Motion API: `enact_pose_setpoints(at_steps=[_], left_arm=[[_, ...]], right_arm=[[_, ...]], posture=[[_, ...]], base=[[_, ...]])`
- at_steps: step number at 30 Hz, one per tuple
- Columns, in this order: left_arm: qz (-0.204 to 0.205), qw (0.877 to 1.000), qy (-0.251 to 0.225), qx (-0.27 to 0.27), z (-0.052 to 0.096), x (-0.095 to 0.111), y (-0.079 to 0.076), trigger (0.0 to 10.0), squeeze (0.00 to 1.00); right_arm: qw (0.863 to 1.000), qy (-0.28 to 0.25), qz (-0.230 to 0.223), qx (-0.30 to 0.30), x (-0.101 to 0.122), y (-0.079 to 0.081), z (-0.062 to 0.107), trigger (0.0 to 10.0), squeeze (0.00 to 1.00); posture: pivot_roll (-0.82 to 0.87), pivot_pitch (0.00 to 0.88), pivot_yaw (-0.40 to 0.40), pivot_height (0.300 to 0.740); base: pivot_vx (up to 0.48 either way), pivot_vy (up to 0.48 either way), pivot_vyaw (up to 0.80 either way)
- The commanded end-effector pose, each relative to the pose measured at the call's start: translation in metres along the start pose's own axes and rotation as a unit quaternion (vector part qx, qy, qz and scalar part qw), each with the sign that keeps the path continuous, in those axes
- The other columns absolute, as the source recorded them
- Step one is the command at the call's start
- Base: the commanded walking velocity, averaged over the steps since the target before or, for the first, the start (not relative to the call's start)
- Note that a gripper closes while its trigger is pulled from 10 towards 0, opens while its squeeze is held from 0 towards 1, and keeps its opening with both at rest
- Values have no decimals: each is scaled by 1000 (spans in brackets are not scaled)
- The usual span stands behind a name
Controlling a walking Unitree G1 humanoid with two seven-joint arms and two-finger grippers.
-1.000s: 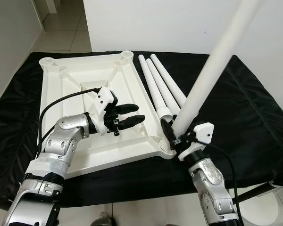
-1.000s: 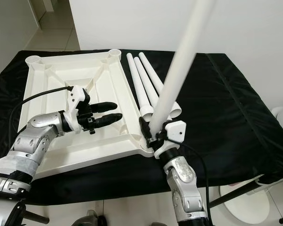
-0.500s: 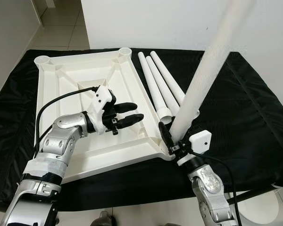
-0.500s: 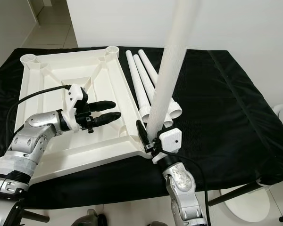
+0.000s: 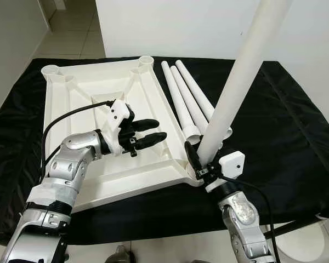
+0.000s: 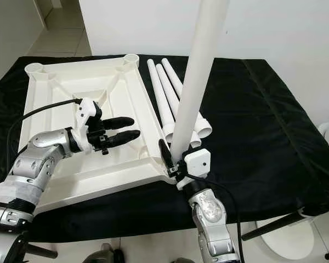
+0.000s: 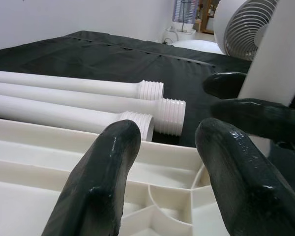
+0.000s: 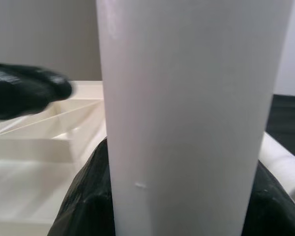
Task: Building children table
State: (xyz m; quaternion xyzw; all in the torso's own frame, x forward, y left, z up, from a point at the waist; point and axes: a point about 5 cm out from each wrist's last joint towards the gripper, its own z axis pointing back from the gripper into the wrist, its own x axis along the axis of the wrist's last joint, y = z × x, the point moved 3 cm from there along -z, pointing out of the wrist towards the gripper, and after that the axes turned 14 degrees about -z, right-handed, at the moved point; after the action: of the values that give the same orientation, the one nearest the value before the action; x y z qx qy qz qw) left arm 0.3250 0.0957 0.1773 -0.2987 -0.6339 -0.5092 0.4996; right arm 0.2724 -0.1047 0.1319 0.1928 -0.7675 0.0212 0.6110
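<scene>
Black cloth (image 5: 274, 126) covered the work surface, with a white wall behind it and pale floor tiles off to the robot's left. From the head cameras, the white table top (image 5: 88, 98) lay upside down on the cloth, ribs and corner sockets facing up. Three spare legs (image 5: 189, 104) lay side by side on the cloth just beside its right edge, threaded ends toward the robot. The right gripper (image 5: 200, 167) was clamped around the base of a fourth leg (image 5: 238, 90), which stood tilted over the near right corner socket (image 5: 193, 176) and ran up out of the top of the picture. Half a second before, this leg had leaned slightly more toward the right; a full second before, the right gripper and wrist had sat slightly farther right. The left gripper (image 5: 151, 131) hovered over the table top's underside with its fingers spread and holding nothing, much as it had in both earlier moments.

Through the left wrist camera, the two black fingers (image 7: 103, 182) stood apart above a round corner socket (image 7: 187, 196), the three threaded leg ends (image 7: 160, 108) lay just beyond the rim, and the held leg (image 7: 280, 54) rose at the side with a white fan (image 7: 250, 29) behind it.

Through the right wrist camera, the held leg (image 8: 187, 113) stood close up, with black fingers (image 8: 88, 196) pressed against both its sides and the pale table top (image 8: 39, 157) behind.
</scene>
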Motion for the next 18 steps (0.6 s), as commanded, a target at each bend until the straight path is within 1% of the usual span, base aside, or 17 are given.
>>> enact_pose_setpoints(at_steps=[1,2,3,5,6,7,10,14,18], left_arm=[[-1,1000,9,20,1,-1,4,10000,0],[-1,1000,9,20,1,-1,4,10000,0],[0,1000,7,22,0,-1,4,10000,0],[0,1000,7,22,0,-1,4,10000,0],[1,1000,6,22,0,-1,4,10000,0],[1,1000,6,22,-1,-1,3,10000,0],[0,1000,6,22,0,-1,3,10000,0],[1,1000,7,22,0,-1,3,10000,0],[-1,1000,6,21,-1,-1,3,10000,0]], right_arm=[[993,69,8,-93,-27,-27,13,10000,0],[993,69,8,-93,-27,-27,13,10000,0],[981,39,30,-189,-22,-38,13,10000,0],[981,39,30,-189,-22,-38,13,10000,0],[976,27,37,-213,-20,-40,14,10000,0],[974,24,38,-223,-21,-39,14,10000,0],[976,19,26,-217,-22,-30,11,10000,0],[976,17,23,-216,-22,-29,11,10000,0],[974,18,17,-223,-23,-32,11,10000,0]], posture=[[20,56,3,740],[20,56,3,740],[18,53,-3,740],[18,53,-3,740],[18,53,-3,740],[21,52,-4,740],[22,48,-4,740],[22,48,-4,740],[22,43,-7,740]], base=[[0,0,0],[0,0,0],[0,0,0],[0,0,0],[0,0,0],[0,0,0],[0,0,0],[0,0,0],[0,0,0]])
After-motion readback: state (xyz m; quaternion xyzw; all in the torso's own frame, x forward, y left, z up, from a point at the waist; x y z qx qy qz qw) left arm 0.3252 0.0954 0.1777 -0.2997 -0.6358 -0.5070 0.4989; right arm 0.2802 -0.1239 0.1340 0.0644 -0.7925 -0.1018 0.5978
